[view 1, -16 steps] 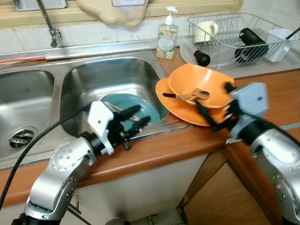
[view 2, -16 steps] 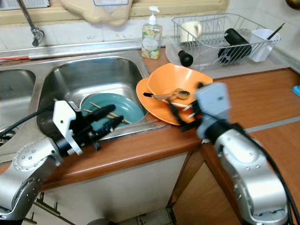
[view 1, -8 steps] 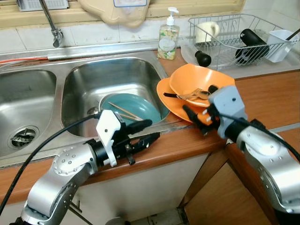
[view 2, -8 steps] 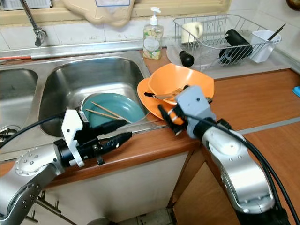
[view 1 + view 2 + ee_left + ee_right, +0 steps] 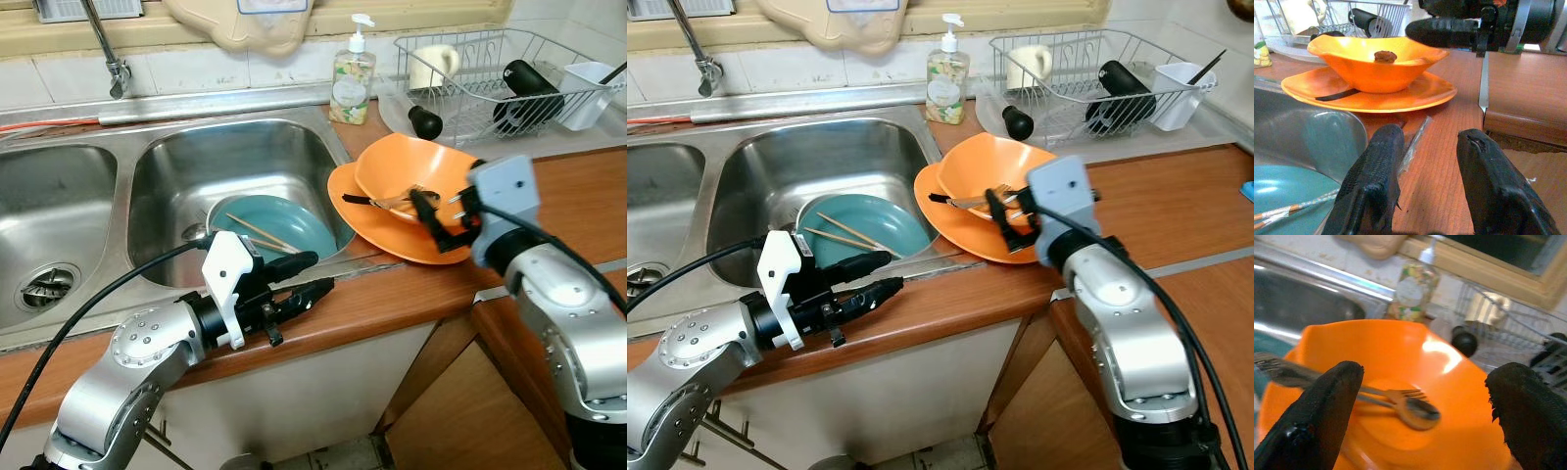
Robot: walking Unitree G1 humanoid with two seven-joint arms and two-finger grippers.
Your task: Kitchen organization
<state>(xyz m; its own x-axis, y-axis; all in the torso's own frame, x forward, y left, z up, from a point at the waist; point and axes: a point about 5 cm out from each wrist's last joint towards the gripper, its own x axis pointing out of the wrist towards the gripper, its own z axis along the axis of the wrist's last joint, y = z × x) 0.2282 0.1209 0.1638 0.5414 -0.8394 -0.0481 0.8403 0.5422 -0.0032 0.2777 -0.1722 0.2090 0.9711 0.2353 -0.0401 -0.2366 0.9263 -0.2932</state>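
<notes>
From the head, the right gripper has shifted slightly at the orange bowl, the left gripper narrowly parted; its wrist shows fingers spread wide around the fork, likely its next pick

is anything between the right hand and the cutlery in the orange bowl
Nothing visible. The right hand is open just in front of the orange bowl, and the fork and spoon lie in plain sight between its fingers, with clear space before them.

text: none legible | soap bottle label: printed pattern, too small to read
</notes>
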